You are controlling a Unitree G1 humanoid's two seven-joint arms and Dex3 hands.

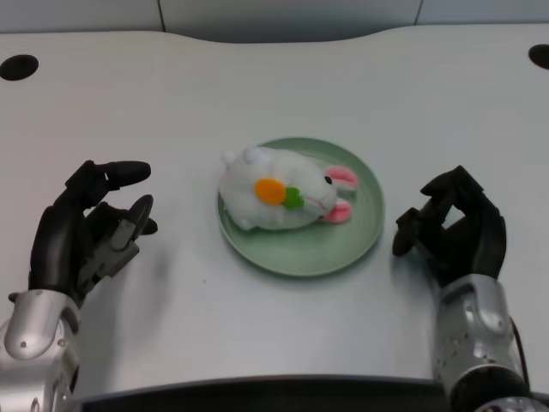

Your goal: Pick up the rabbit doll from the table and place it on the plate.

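Moving my left hand empty with fingers apart, I judge the rabbit doll, lying on the plate, soft and light; its round body gives the best hold.

No text, label, brand, number or sign can be read anywhere in the head view.
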